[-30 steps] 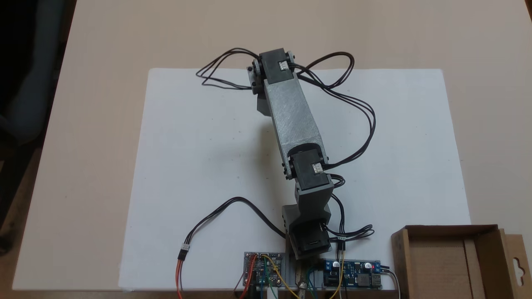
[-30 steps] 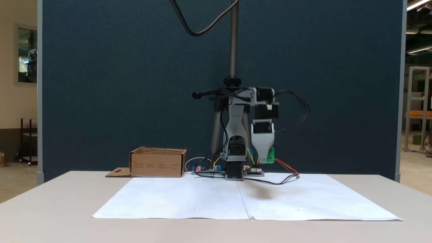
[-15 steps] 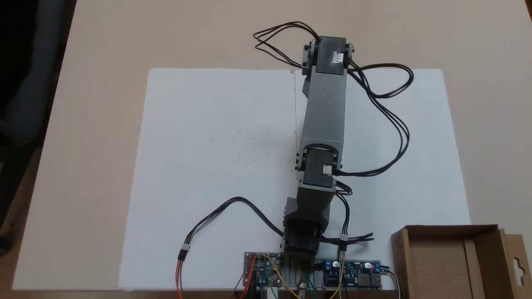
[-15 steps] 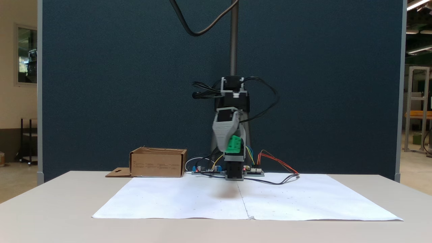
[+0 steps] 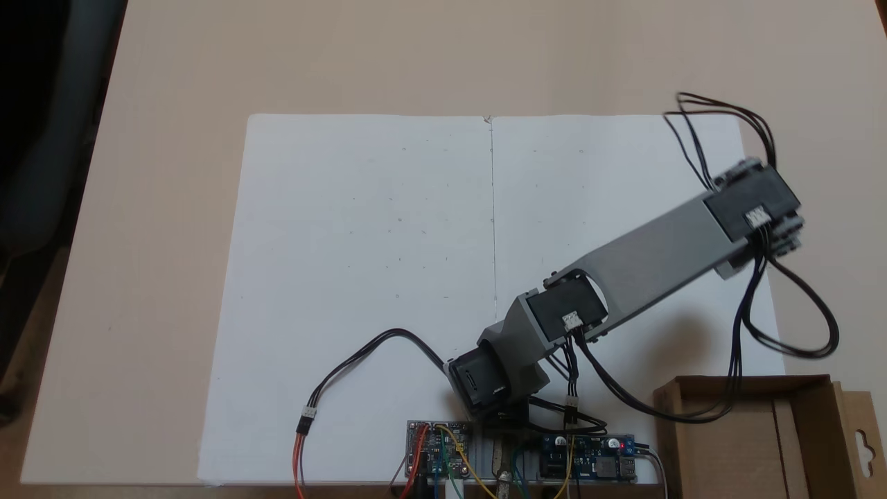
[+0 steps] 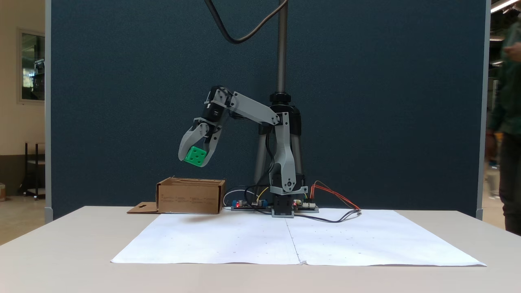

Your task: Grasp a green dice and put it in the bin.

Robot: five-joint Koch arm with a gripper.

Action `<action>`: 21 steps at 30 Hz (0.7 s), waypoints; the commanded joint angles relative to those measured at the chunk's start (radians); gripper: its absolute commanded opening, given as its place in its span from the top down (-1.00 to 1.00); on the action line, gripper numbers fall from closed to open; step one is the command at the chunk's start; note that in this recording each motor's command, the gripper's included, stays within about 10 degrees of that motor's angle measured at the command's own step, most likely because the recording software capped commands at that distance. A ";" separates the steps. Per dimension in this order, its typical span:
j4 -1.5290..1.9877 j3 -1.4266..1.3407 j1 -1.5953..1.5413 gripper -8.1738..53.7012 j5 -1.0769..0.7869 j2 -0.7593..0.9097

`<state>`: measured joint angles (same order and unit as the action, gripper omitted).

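The green dice [image 6: 195,156] hangs in the air, pinched between the grey fingers of my gripper [image 6: 194,158], which is shut on it. In that fixed view the dice sits a short way above the brown cardboard bin [image 6: 190,195], roughly over its middle, though how far toward the camera it is cannot be told. In the fixed view from above, the arm [image 5: 651,260] reaches toward the right edge of the paper and covers the gripper and dice; the bin [image 5: 755,433] lies at the bottom right, nearer the bottom edge than the arm's wrist.
A white paper sheet [image 5: 360,277] covers the table's middle. Circuit boards [image 5: 520,454] and loose cables [image 5: 360,367] crowd the arm's base. A stand pole [image 6: 281,49] rises behind the arm. A person [image 6: 506,134] stands at the right edge, beyond the table.
The arm has swung from above the paper's middle toward the bin, carrying the dice with it. A person has come into view at the right edge.
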<state>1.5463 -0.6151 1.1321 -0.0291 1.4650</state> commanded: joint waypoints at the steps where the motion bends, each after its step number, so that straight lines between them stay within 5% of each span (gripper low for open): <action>1: 0.006 0.083 0.087 0.35 -0.129 0.046; 21: -0.015 0.083 0.690 0.35 -0.351 -0.095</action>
<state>1.5555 -0.6013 1.7763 -0.2869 1.3622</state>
